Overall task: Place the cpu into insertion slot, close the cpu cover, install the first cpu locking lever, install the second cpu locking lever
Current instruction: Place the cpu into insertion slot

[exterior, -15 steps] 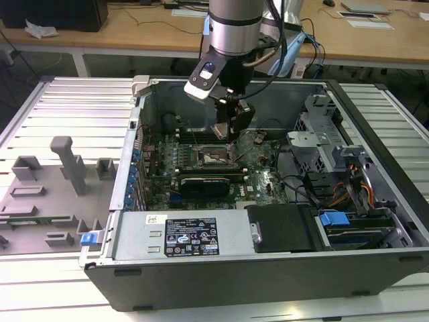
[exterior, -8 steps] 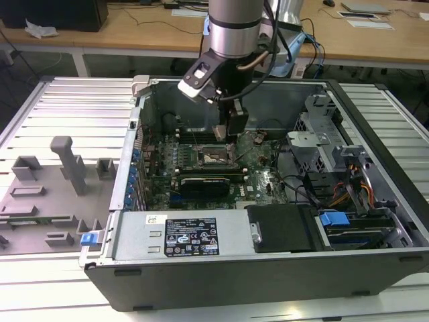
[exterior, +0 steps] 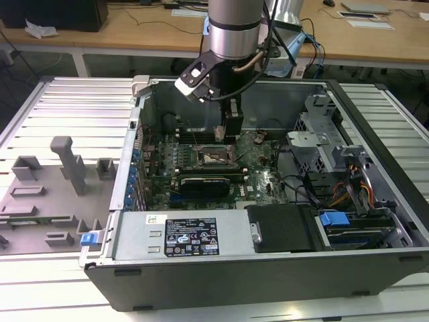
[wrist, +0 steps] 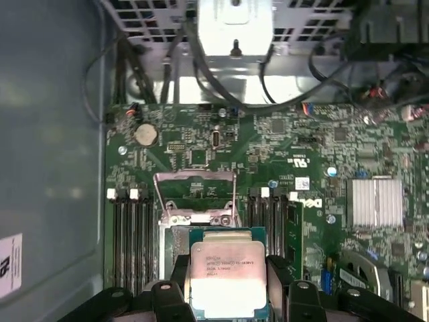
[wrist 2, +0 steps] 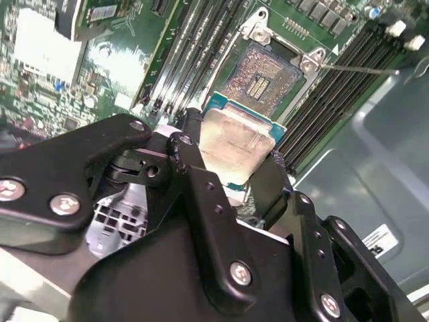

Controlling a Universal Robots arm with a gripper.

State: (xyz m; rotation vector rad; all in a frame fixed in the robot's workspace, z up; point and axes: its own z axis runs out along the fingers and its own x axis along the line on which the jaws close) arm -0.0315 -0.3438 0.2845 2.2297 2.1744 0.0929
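I see the cpu topped in dull silver-grey metal, with a green board edge beneath. The gripper has matt black fingers set with bright metal screws. The insertion slot glints metallic. The table is ribbed, pale matt metal.

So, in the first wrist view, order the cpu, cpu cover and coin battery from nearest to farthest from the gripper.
1. cpu, held in the gripper.
2. cpu cover, raised open just beyond the cpu.
3. coin battery, on the board past the cover.
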